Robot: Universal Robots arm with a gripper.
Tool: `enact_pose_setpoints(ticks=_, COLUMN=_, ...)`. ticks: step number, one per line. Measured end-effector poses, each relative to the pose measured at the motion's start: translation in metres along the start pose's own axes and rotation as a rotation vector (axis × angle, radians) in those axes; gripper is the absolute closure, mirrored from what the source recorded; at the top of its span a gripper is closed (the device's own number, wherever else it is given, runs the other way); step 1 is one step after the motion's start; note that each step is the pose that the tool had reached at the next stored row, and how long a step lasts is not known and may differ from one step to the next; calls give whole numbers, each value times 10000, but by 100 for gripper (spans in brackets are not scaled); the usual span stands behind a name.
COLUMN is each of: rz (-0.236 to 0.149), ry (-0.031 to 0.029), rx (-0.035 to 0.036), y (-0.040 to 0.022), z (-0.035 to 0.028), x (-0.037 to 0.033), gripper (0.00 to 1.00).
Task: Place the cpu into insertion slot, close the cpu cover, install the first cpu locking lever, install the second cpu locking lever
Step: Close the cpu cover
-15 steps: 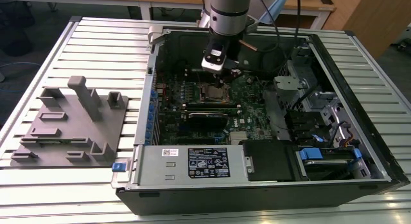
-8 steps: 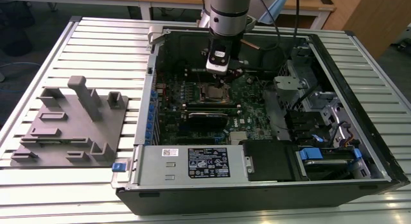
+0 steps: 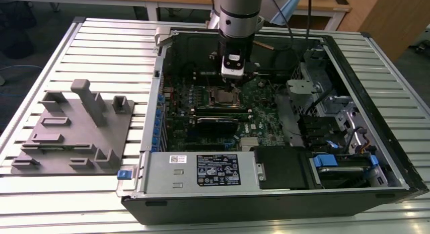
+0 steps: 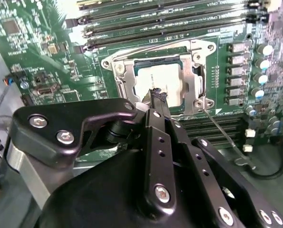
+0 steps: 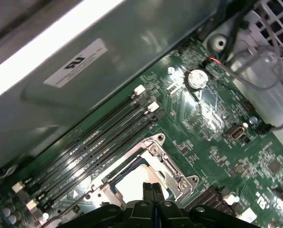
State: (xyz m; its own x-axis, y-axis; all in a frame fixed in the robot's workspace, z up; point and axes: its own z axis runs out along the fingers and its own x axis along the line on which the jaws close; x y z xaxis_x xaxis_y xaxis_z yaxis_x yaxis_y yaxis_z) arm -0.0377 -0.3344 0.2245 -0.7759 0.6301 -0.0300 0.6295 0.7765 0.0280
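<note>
I noted the gripper (image 4: 158, 96), fingers together, above the cpu cover (image 4: 120, 72), which I judged thin, stiff, best pressed at its rim.

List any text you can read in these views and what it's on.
On the green motherboard: DELL.
On the grey box, the black-and-white label: print too small.
Beside it, the small white sticker: too small.
On the case wall, the white sticker: dark mark, blurred.
On the chip: faint print, unreadable.
</note>
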Motion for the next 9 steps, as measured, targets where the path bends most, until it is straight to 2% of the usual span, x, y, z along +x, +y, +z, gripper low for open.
enact_pose_setpoints(ticks=3, rz=-309, ry=9, rx=-9, y=0, z=1, x=0, gripper=90)
enact_pose_setpoints(ticks=9, rz=-356, ry=9, rx=-9, y=0, z=2, x=0, gripper=90)
